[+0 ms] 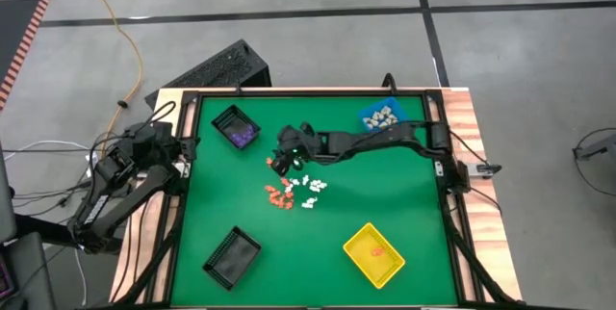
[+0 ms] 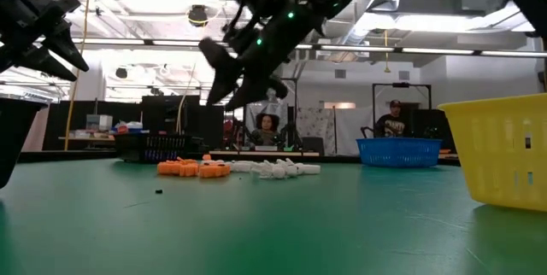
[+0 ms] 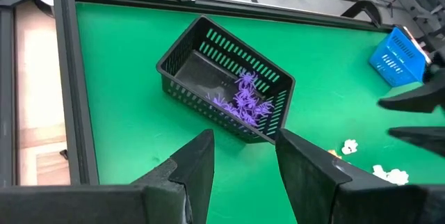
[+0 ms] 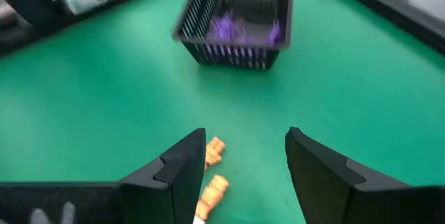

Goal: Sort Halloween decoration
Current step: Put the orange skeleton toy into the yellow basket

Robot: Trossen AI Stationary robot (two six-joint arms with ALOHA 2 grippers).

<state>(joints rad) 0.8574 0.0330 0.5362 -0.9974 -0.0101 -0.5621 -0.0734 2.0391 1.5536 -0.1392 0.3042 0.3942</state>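
High view: right gripper [image 1: 280, 163] over green surface [image 1: 404, 204], decorations [image 1: 294, 193] just beneath and beside it. Left gripper [image 1: 178, 146] at surface edge.
Right wrist view: jaws apart, empty; orange pieces [image 4: 213, 175] beside finger.
Left wrist view: jaws apart, empty; purple pieces [image 3: 243, 100] in black bin [image 3: 226, 78] ahead.

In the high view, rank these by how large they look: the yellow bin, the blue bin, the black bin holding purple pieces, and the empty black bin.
1. Yellow bin, largest.
2. Empty black bin.
3. Black bin with purple pieces.
4. Blue bin, though the right arm covers part of it, so its place against the purple-filled bin is unsure.
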